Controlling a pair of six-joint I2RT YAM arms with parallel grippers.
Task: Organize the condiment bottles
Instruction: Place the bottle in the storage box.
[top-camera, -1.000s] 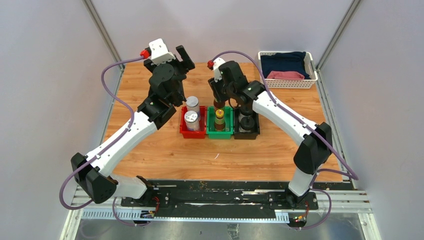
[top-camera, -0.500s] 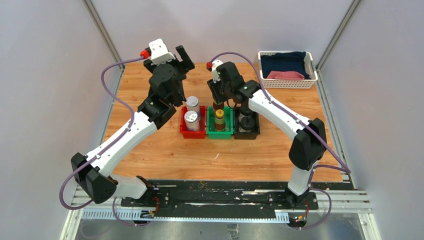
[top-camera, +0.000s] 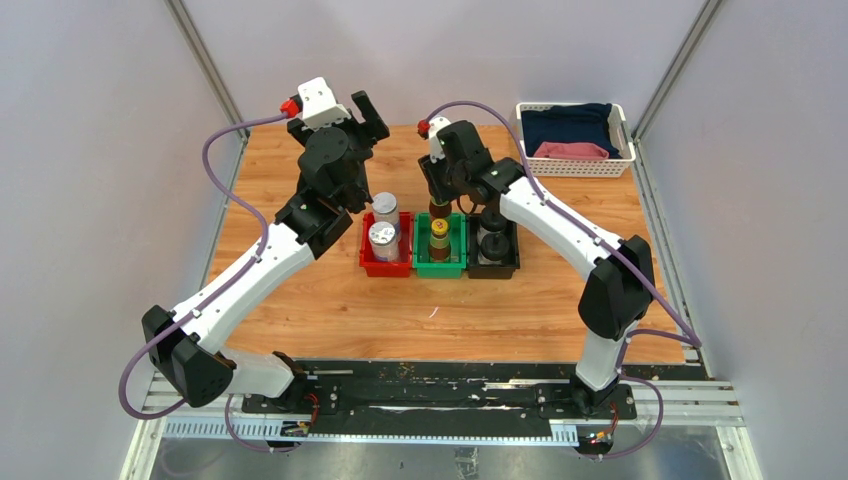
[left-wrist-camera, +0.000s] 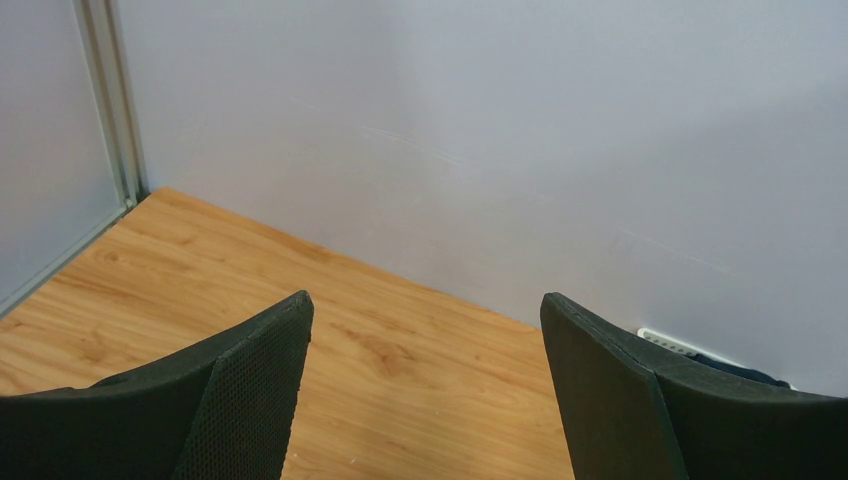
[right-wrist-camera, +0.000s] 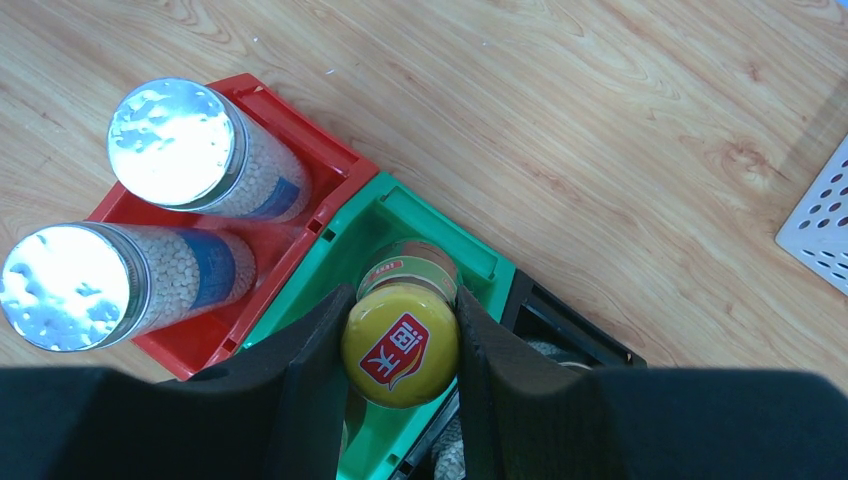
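Right gripper (right-wrist-camera: 402, 325) closed on a yellow-capped bottle (right-wrist-camera: 400, 345) at the green bin (right-wrist-camera: 440, 232); left gripper (left-wrist-camera: 425, 340) spread wide and empty.

In the right wrist view, low in the frame, both dark fingers press the sides of the yellow cap. The bottle stands upright in the green bin; whether its base touches the bin floor cannot be told. To the left, two silver-lidded jars (right-wrist-camera: 175, 128) stand in the red bin (right-wrist-camera: 345, 165), and a corner of the black bin (right-wrist-camera: 570, 325) shows at lower right. In the top view a second yellow-capped bottle (top-camera: 439, 230) sits in the green bin's near end, and a black-capped bottle (top-camera: 492, 243) in the black bin. The left gripper faces bare tabletop (left-wrist-camera: 200, 270) and wall.
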